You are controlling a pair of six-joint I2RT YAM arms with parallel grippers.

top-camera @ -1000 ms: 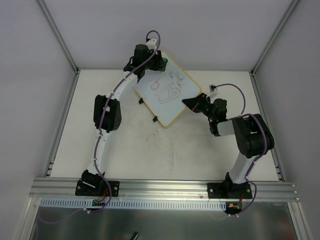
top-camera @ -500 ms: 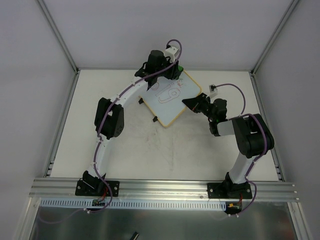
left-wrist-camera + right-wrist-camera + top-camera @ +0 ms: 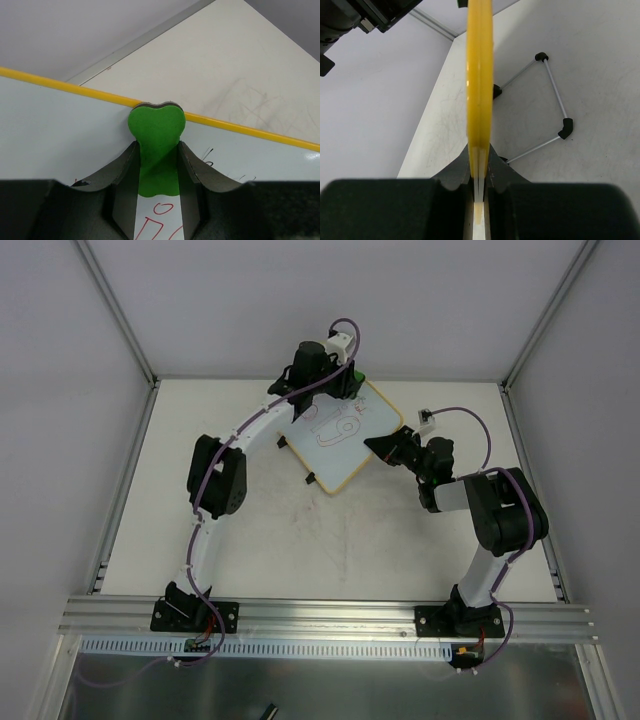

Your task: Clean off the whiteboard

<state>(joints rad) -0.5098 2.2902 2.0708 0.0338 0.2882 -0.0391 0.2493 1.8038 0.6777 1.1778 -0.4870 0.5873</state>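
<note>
The whiteboard (image 3: 345, 440) is a white square with a yellow frame and red marker drawings, standing tilted at the back middle of the table. My right gripper (image 3: 385, 445) is shut on its right edge, and the right wrist view shows that yellow edge (image 3: 480, 85) pinched between the jaws. My left gripper (image 3: 345, 383) is shut on a green eraser (image 3: 156, 150), which presses on the whiteboard (image 3: 55, 130) close to its yellow top frame. Red marks (image 3: 162, 222) show just below the eraser. Faint black scribbles (image 3: 210, 157) lie to its right.
A wire stand with black corner pieces (image 3: 555, 107) lies on the table under the board. Two black clips (image 3: 297, 460) stick out of the board's left edge. A white connector on a purple cable (image 3: 427, 419) hangs near the right arm. Aluminium rails border the table.
The left arm swung right along the board's top edge with the eraser, then settled back slightly. The dark scribbles at the board's top are now partly hidden by the left gripper. The right arm stayed still.
</note>
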